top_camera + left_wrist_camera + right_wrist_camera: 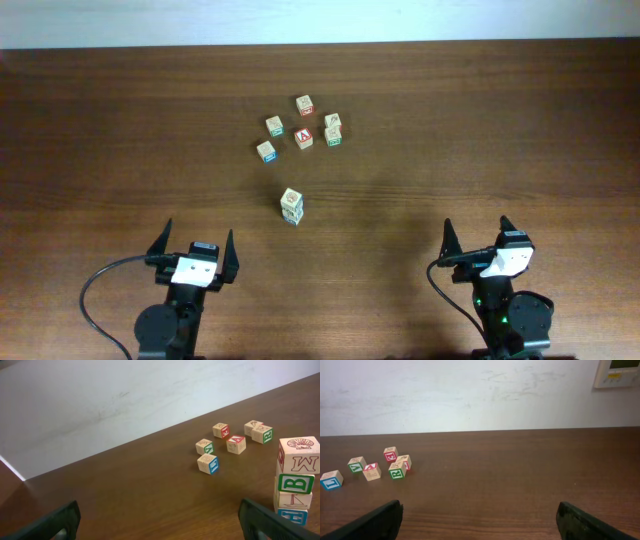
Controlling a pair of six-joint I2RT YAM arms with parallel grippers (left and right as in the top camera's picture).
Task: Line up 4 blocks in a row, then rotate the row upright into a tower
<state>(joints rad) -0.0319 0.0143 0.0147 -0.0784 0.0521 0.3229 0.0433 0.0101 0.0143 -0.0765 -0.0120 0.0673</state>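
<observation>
Six loose blocks lie in a cluster at the table's middle back. Among them are a red-lettered block (pixel 304 104) (pixel 220 430), a green-marked block (pixel 274 126) (pixel 204 447), a blue-marked block (pixel 266 151) (pixel 208 463) and a pale block (pixel 332 121) leaning on a green R block (pixel 333 136). A red A cube (pixel 303 138) sits in their midst. My left gripper (pixel 197 236) (pixel 160 512) and right gripper (pixel 477 228) (pixel 480 512) stand open near the front edge, far from the cluster, nothing between their fingers.
A stack of blocks (pixel 291 205) stands alone in front of the cluster, just ahead and right of the left gripper; its top block shows a red M (pixel 299 455) over a green B (pixel 295 482). A white wall borders the table's far edge.
</observation>
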